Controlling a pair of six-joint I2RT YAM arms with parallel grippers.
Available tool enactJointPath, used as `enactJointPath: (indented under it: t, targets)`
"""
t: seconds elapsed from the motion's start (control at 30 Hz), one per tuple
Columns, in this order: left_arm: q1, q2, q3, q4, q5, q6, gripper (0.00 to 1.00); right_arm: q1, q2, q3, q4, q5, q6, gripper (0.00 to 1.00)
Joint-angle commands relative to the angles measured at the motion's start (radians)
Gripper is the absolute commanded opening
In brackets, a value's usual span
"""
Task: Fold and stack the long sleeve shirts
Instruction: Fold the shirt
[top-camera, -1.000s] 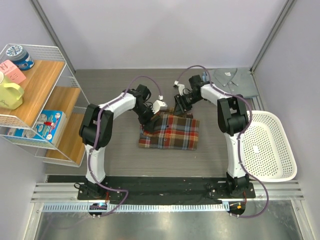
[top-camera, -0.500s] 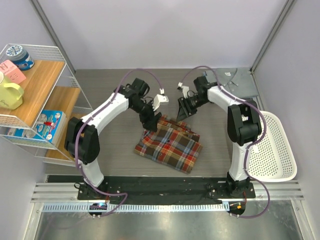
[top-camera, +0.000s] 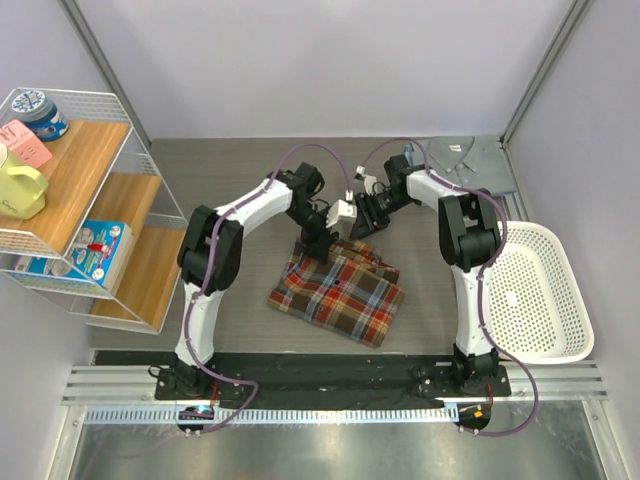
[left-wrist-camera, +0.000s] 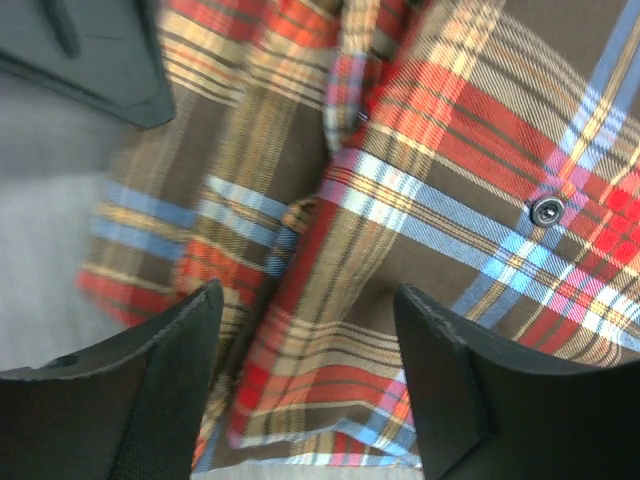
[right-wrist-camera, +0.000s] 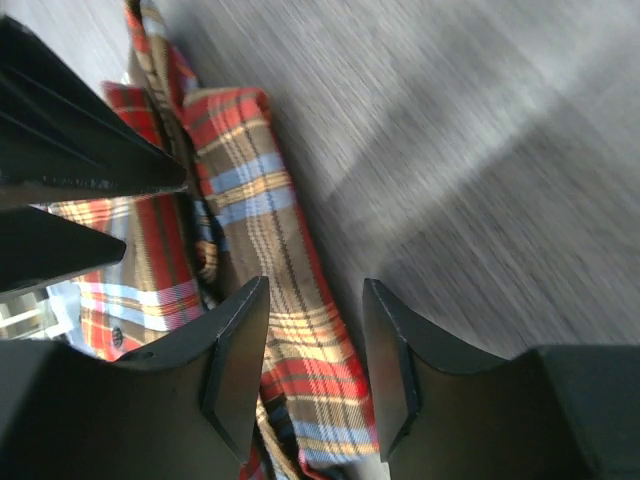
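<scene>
Shirt of red, brown, blue and yellow plaid flannel (top-camera: 338, 298) folded at the middle of the grey table (top-camera: 220, 165), both pincers over its far edge.
Left pincer (top-camera: 322, 248) released, jaws wide just above the cloth. Right pincer (top-camera: 358, 230) likewise parted, close beside it over the far right corner. Plain grey-blue collared shirt (top-camera: 468, 165) well apart, at the table's far right corner. From the left wrist: small dark button (left-wrist-camera: 545, 211) on the plaid. Only from the right wrist: narrow folded strip of plaid below the gap, bare table beside it.
</scene>
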Motion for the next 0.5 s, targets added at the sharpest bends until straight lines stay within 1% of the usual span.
enactJointPath:
  t: [0.0, 0.03, 0.1, 0.13, 0.17, 0.27, 0.3, 0.33, 0.37, 0.4, 0.47]
  targets:
    - [-0.013, -0.037, -0.038, -0.058, -0.037, 0.043, 0.67, 0.023, 0.012, 0.035, -0.030, -0.011, -0.039, 0.48]
    - [-0.011, -0.048, -0.087, -0.061, -0.045, 0.037, 0.63, 0.027, 0.019, 0.038, -0.036, -0.011, -0.055, 0.48]
    - [-0.011, -0.105, -0.145, -0.061, -0.037, 0.020, 0.60, 0.039, 0.027, 0.044, -0.074, -0.030, -0.078, 0.48]
    - [-0.011, -0.134, -0.211, -0.052, -0.032, 0.011, 0.57, 0.052, 0.026, 0.040, -0.082, -0.037, -0.088, 0.48]
    - [-0.016, -0.189, -0.243, -0.047, -0.023, 0.005, 0.56, 0.056, 0.016, 0.032, -0.091, -0.051, -0.107, 0.48]
    - [-0.028, -0.273, -0.354, -0.018, -0.028, -0.038, 0.55, 0.072, -0.013, 0.005, -0.125, -0.079, -0.146, 0.47]
    - [-0.028, -0.322, -0.391, -0.010, -0.028, -0.068, 0.55, 0.076, -0.019, -0.005, -0.137, -0.083, -0.155, 0.47]
    - [-0.028, -0.338, -0.403, 0.016, -0.031, -0.095, 0.56, 0.081, -0.025, -0.008, -0.143, -0.088, -0.166, 0.47]
    - [-0.028, -0.350, -0.409, 0.017, -0.032, -0.107, 0.58, 0.082, -0.030, -0.008, -0.154, -0.089, -0.180, 0.47]
    - [-0.028, -0.363, -0.411, 0.019, -0.035, -0.124, 0.62, 0.085, -0.028, 0.000, -0.163, -0.092, -0.187, 0.46]
    - [-0.028, -0.367, -0.409, 0.045, -0.038, -0.139, 0.64, 0.092, -0.024, 0.012, -0.189, -0.099, -0.203, 0.47]
